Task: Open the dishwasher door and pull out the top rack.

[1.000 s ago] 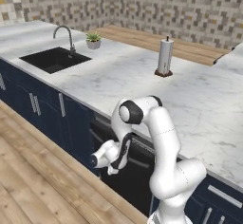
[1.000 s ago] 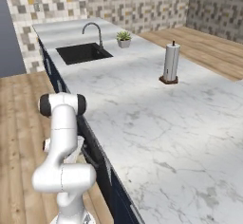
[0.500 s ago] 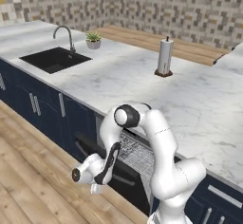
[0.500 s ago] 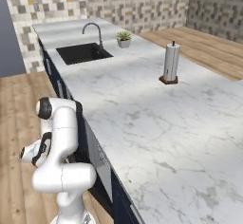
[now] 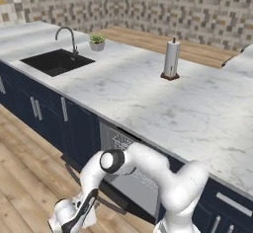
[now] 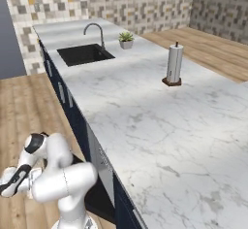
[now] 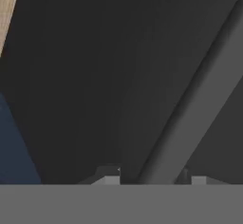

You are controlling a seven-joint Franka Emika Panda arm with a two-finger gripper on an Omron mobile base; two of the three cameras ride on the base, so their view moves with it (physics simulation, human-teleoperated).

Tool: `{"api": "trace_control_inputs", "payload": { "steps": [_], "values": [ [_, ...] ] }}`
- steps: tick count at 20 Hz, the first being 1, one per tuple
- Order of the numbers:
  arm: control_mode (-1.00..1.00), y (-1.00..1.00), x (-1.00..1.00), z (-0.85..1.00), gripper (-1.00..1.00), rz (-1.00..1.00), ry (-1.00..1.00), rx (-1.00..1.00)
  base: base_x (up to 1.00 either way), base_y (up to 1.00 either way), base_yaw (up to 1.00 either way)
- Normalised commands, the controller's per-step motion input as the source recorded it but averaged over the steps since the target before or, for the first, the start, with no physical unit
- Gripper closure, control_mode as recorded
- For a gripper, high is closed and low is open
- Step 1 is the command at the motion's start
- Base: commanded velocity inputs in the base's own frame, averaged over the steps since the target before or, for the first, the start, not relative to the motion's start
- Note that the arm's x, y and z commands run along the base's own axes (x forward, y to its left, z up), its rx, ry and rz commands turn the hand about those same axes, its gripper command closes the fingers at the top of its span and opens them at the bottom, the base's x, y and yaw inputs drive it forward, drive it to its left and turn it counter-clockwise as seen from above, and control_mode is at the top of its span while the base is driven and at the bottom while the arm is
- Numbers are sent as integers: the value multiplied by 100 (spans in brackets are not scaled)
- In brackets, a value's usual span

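Note:
The dishwasher door (image 5: 132,191) hangs far open, tilted down toward the floor, with its grey inner face up and its black outer edge (image 6: 93,200) low. My gripper (image 5: 88,208) is down near the floor at the door's front edge, open around the door's bar handle. In the hand view the dark bar handle (image 7: 190,104) runs diagonally between my fingertips (image 7: 108,174), against the black panel (image 7: 85,76). My gripper (image 6: 12,182) also shows at the far left of the right base view. A corner of the top rack (image 5: 122,141) shows as white wire inside the opening under the counter.
Navy cabinet doors (image 5: 49,111) with short silver handles stand left of the dishwasher. On the marble counter (image 5: 148,94) are a black sink (image 5: 57,61) with a faucet, a small plant (image 5: 97,41) and a paper towel holder (image 5: 171,59). Wooden floor (image 5: 24,173) lies in front.
The dishwasher door has swung from almost shut down to far open. My gripper went down and out toward the floor with the handle in it.

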Motion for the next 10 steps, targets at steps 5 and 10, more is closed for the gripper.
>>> {"api": "trace_control_inputs", "payload": {
  "steps": [5,10],
  "values": [
    [-100,10,-31,30,-100,8,7,25,0,0,0],
    [-100,2,-56,100,-100,8,2,14,0,0,0]
  ]
}}
